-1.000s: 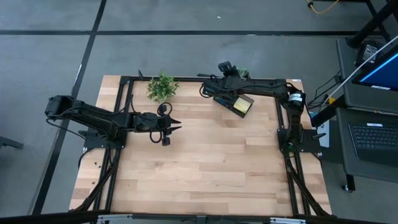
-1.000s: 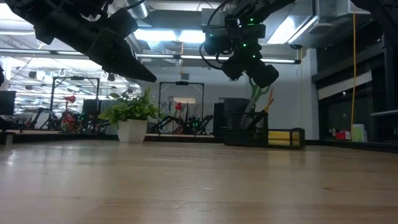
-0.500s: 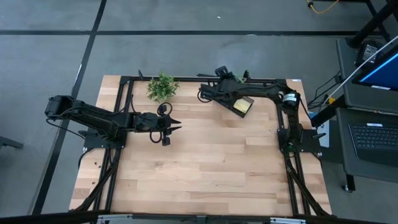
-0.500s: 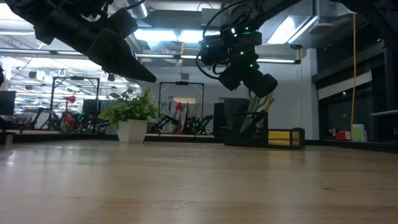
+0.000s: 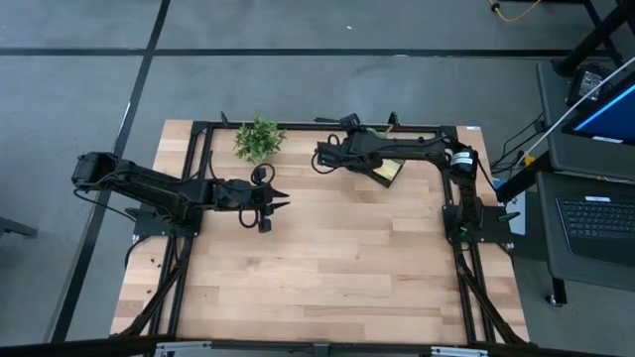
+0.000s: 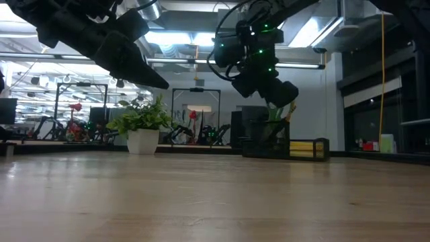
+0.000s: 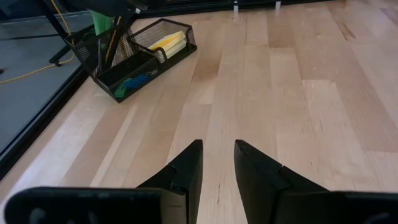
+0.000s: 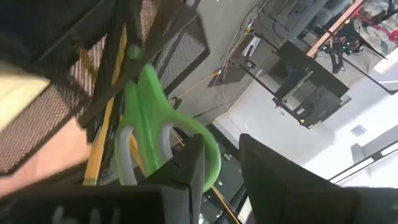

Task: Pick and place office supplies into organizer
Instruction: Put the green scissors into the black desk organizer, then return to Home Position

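Hovering above bare table planks near the left-centre: left gripper, fingers slightly parted with nothing between them (gap narrow, wood visible through it). Farther back, by the rear edge: black mesh organizer, standing right of the potted plant and well apart from it. Inside the organizer: yellow sticky-note pad in one low compartment; green and blue erasers in the neighbouring low tray; green-handled scissors and a wooden pencil upright in the taller compartment. Raised just over the organizer's near-left side in the overhead view: right gripper, fingers a small way apart and empty, with the scissor handles seen just beyond the tips (contact not evident). Pens not clearly distinguishable. Beyond the table: dim workshop room with ceiling lights.
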You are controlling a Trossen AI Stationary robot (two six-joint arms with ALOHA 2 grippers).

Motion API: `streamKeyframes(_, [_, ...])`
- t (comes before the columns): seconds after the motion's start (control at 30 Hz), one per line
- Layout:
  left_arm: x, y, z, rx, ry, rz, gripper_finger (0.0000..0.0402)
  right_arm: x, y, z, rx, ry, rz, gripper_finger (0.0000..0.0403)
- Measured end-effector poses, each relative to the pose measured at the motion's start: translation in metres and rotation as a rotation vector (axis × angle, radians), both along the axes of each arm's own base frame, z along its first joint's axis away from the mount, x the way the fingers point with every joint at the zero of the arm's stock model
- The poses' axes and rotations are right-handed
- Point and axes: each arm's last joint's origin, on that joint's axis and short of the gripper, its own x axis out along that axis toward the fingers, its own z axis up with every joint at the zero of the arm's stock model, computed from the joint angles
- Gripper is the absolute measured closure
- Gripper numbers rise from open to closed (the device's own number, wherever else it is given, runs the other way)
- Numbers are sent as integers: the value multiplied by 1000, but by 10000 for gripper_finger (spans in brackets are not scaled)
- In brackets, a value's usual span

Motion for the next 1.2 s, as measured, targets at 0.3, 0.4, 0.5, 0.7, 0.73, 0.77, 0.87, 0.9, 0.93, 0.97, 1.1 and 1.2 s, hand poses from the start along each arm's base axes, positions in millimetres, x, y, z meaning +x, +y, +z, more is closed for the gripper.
streamKeyframes(0.3, [0,0,0,0,0,0,315,2,14,3,0,-2,23,302])
streamKeyframes(0.4, [0,0,0,0,0,0,315,1,21,3,16,22,34,302])
streamKeyframes(0.5, [0,0,0,0,0,0,315,-2,27,2,55,23,23,302])
streamKeyframes(0.7, [0,0,0,0,0,0,315,-3,30,12,71,-67,-44,302])
streamKeyframes(0.73, [0,0,0,0,0,0,315,-1,30,16,77,-95,-55,302])
streamKeyframes(0.77, [0,0,0,0,0,0,315,0,30,21,83,-126,-68,302])
streamKeyframes(0.87, [0,0,0,0,0,0,315,5,29,43,106,-232,-94,302])
streamKeyframes(0.9, [0,0,0,0,0,0,315,7,29,51,117,-270,-99,302])
streamKeyframes(0.93, [0,0,0,0,0,0,315,9,29,59,126,-305,-106,302])
streamKeyframes(0.97, [0,0,0,0,0,0,315,10,29,68,128,-339,-111,302])
streamKeyframes(1.1, [0,0,0,0,0,0,315,9,31,98,131,-460,-144,302])
streamKeyframes(1.2, [0,0,0,16,5,-11,315,6,37,116,148,-545,-183,315])
